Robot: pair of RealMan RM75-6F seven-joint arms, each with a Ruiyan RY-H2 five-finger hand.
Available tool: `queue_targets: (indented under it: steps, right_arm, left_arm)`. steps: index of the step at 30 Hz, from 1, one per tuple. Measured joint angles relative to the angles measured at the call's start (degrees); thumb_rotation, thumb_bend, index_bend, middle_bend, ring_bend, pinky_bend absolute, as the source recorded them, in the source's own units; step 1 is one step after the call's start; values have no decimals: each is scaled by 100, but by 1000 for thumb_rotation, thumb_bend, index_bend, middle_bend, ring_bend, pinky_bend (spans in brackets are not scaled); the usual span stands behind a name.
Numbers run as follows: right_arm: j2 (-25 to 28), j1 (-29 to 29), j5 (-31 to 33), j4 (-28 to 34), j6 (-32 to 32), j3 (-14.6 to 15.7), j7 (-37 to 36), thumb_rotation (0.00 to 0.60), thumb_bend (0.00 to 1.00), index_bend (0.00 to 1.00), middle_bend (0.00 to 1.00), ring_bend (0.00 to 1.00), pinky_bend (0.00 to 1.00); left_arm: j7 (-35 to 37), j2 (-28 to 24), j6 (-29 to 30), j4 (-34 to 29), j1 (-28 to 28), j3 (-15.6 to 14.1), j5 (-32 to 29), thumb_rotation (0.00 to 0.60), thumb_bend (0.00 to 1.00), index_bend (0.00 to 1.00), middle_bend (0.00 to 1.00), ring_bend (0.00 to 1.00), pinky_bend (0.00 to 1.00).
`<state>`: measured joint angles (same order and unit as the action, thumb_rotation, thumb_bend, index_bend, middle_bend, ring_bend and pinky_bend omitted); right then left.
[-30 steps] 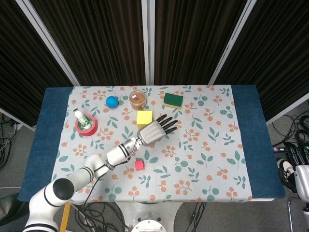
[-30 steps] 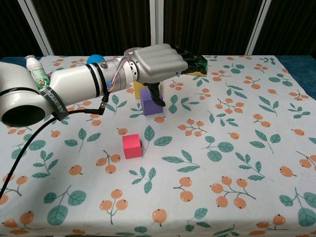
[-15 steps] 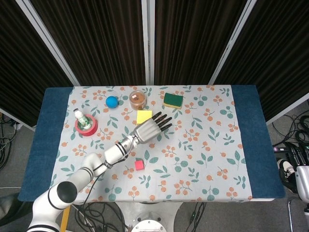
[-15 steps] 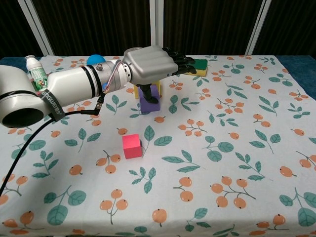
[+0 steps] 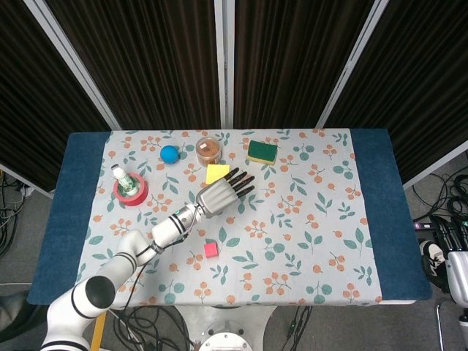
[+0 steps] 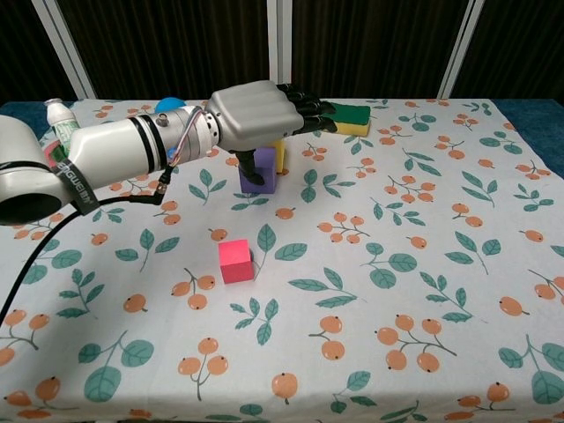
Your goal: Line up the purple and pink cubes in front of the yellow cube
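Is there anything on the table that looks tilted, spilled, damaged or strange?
Nothing stands out. The purple cube sits flat in front of the yellow cube under the left hand, the pink cube lies flat nearer the robot, and the small bottle stands upright.

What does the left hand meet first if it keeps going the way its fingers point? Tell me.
Probably the sponge. In the chest view the left hand has its fingertips aimed at it. In the head view they point up and to the right, possibly passing just below the sponge, so depth is uncertain.
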<state>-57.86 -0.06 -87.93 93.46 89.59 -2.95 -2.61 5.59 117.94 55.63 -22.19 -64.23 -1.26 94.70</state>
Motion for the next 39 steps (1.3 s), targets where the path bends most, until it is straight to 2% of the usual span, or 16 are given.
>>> queue_targets:
  steps: [6, 11, 14, 18, 22, 25, 31, 39]
  right_arm:
    - [8, 6, -25, -17, 2, -3, -36, 600, 364, 7, 95, 0, 102]
    - [-12, 29, -90, -21, -6, 7, -37, 600, 364, 7, 94, 0, 102]
    - [-30, 43, -122, -16, -15, 15, -29, 600, 364, 6, 94, 0, 102]
    - [-39, 50, -150, -4, -14, 23, -18, 600, 364, 6, 94, 0, 102]
    - [-24, 37, -161, 10, 21, 23, -12, 600, 364, 7, 94, 0, 102]
    - [-15, 16, -158, 14, 44, 29, -15, 600, 364, 7, 94, 0, 102]
    - [-30, 18, -169, 4, 34, 40, -28, 600, 364, 7, 94, 0, 102]
    - [-42, 31, -178, 5, 22, 38, -12, 600, 363, 6, 89, 0, 103]
  left_arm:
    - [136, -282, 554, -384, 135, -101, 136, 600, 4, 150, 0, 34, 120]
    - [146, -905, 1101, -1256, 269, -305, 407, 600, 76, 308, 0, 35, 118]
    - [61, -1325, 1244, -1990, 332, -451, 556, 600, 140, 355, 0, 35, 118]
    - [-219, -1863, 1168, -3126, 390, -635, 664, 600, 157, 357, 0, 34, 118]
    - [-760, -2344, 700, -4294, 451, -737, 584, 600, 158, 357, 0, 35, 118]
    - [-1187, -2588, 276, -4810, 514, -760, 440, 600, 159, 357, 0, 35, 118]
    - [-1676, -2771, -108, -5123, 660, -751, 247, 600, 159, 358, 0, 35, 118]
    - [-1775, -2731, -221, -5130, 796, -750, 262, 600, 208, 423, 0, 35, 118]
